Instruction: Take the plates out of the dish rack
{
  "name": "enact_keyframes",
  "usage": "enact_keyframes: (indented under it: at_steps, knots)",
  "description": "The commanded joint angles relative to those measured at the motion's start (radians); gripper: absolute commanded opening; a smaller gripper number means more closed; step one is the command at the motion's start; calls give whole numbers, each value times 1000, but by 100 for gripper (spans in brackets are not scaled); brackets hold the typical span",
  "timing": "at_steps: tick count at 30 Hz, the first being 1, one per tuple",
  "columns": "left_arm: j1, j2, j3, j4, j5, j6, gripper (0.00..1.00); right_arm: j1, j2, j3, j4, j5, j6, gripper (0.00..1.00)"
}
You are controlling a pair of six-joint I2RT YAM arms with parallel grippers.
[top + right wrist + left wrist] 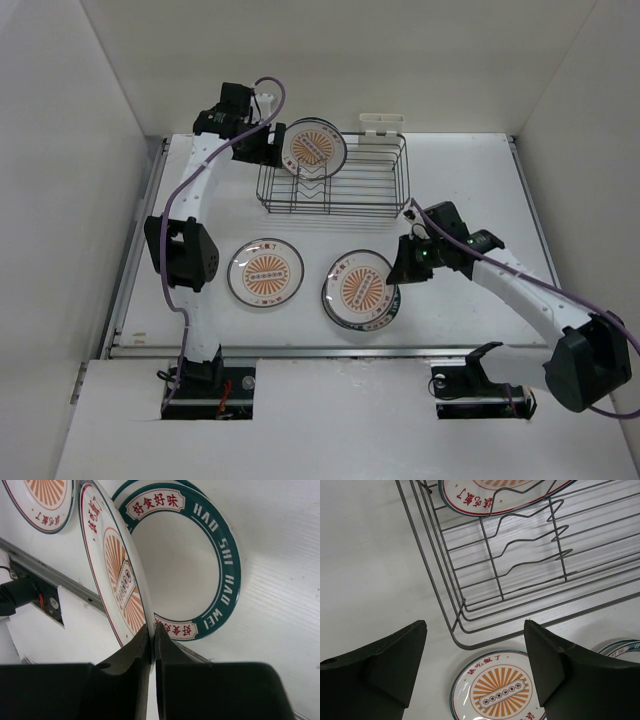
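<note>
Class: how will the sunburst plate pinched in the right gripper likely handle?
It looks rigid: the sunburst plate holds shape though the right gripper pinches only its rim. Glossy glaze probably makes that grip slippery. Likely ceramic, it may chip if dropped onto the teal-band plate.

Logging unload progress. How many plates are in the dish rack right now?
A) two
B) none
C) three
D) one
A: two plates stand at the left end of the dish rack, and the rest of the rack holds no plates.
</note>
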Motion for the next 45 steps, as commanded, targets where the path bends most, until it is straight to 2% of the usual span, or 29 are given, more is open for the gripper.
enact_keyframes:
  at_steps: [1, 11, 18, 21, 22, 24, 25, 27, 29, 35, 40, 45]
  knots:
    - [-4, -46, 19, -2, 4, 14, 76, -14, -31, 13, -35, 19, 2, 0]
    - [-4, -46, 19, -2, 4, 14, 76, -65, -19, -72, -23, 75, 42, 0]
    - [-4, -46, 10, -2, 4, 14, 76, -65, 73, -155, 173, -33, 51, 0]
    - [-13, -46, 10, -2, 4, 14, 76, -65, 137, -140, 172, -33, 39, 13]
    - [-13, -46, 10, -2, 4, 14, 76, -65, 150, -140, 161, -23, 27, 29]
    - [-13, -46, 10, -2, 4, 25, 76, -65, 162, -108, 120, 5, 26, 41]
    - [-13, -46, 10, -2, -5, 25, 77, -65, 162, -108, 103, 26, 16, 55]
    - [-22, -46, 10, -2, -6, 34, 79, -65, 138, -83, 71, 83, 16, 66]
    - [-22, -34, 19, -2, -18, 43, 80, -65, 124, -74, 49, 94, 7, 69]
    - [-32, 4, 74, -15, -38, 54, 81, -65, 159, -74, 98, 83, 31, 68]
    - [-32, 14, 74, -15, -38, 54, 81, -4, 243, -53, 162, 72, 68, 68]
    - [-32, 4, 64, -24, -38, 54, 81, 79, 295, 33, 141, 121, 101, 68]
